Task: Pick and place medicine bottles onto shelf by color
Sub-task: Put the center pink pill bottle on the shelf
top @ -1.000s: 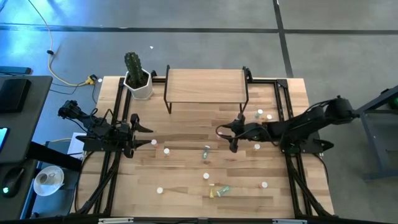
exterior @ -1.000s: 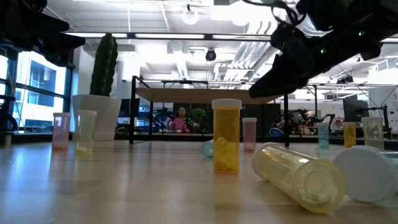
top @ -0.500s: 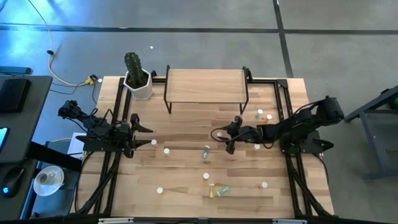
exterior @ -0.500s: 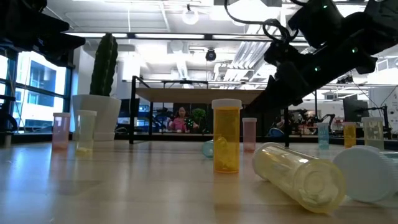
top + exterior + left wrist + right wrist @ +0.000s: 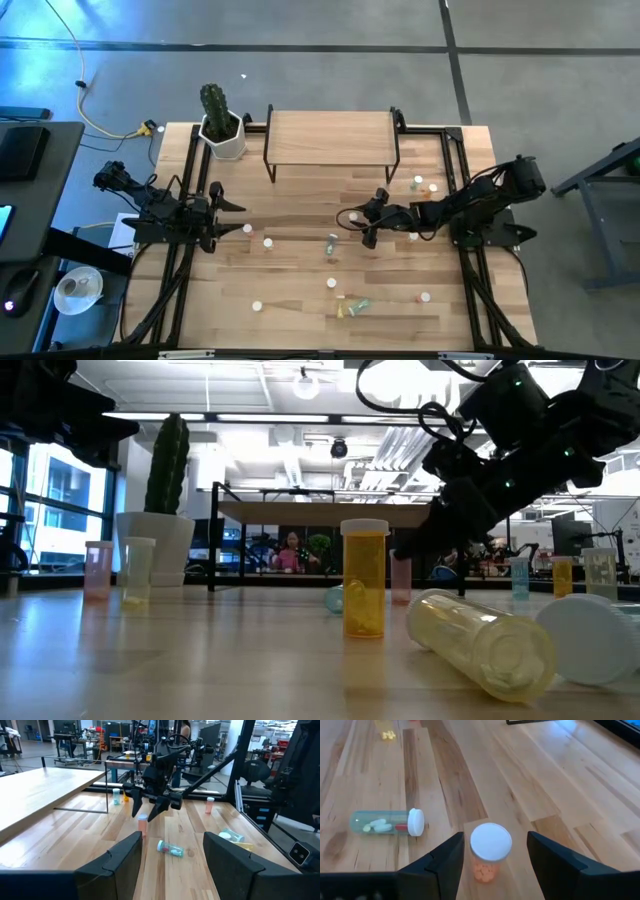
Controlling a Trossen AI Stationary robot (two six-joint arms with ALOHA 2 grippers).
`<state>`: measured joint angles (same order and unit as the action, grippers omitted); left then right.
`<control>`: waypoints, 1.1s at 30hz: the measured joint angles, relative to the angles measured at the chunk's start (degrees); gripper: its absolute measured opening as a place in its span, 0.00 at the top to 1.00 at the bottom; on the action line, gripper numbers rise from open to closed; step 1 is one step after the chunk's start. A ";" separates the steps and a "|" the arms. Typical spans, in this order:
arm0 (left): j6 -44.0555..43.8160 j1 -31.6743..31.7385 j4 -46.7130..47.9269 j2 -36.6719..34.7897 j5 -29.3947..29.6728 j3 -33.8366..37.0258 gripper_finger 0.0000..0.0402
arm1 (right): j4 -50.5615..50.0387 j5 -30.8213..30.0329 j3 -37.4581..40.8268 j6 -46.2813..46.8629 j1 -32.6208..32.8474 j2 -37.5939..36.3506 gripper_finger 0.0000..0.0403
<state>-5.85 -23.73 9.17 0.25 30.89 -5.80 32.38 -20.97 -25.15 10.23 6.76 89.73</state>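
A pink-orange bottle with a white cap stands upright on the tabletop, seen in the right wrist view (image 5: 490, 851), the left wrist view (image 5: 142, 824) and the high view (image 5: 354, 215). My right gripper (image 5: 492, 857) is open and low over it, one finger on each side, with gaps showing; it also shows in the high view (image 5: 364, 224) and in the left wrist view (image 5: 149, 810). My left gripper (image 5: 226, 207) is open and empty at the table's left. The shelf (image 5: 330, 137) stands bare at the far middle.
A green bottle (image 5: 386, 822) lies on its side near my right gripper. More bottles stand or lie scattered on the tabletop: near the left gripper (image 5: 248, 230), at the near middle (image 5: 350, 305) and at the right (image 5: 425, 184). A cactus pot (image 5: 224, 127) stands left of the shelf.
My right gripper has gone down and a little toward the table's left edge, coming around the pink-orange bottle, which has stayed upright in place.
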 joint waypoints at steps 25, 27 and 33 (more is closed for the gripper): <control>0.00 0.00 0.00 0.00 -0.02 0.00 0.50 | 2.36 1.92 0.04 -0.80 -0.02 -0.11 0.75; 0.00 0.01 0.00 0.01 -0.02 0.00 0.50 | 4.84 1.91 0.04 -2.44 -0.02 -0.11 0.75; 0.00 0.01 0.00 0.00 -0.02 0.00 0.50 | 10.67 1.96 0.04 -5.76 -0.83 -2.74 0.75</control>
<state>-5.85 -23.72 9.17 0.25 30.87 -5.80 43.05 -19.01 -25.10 4.47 5.94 86.99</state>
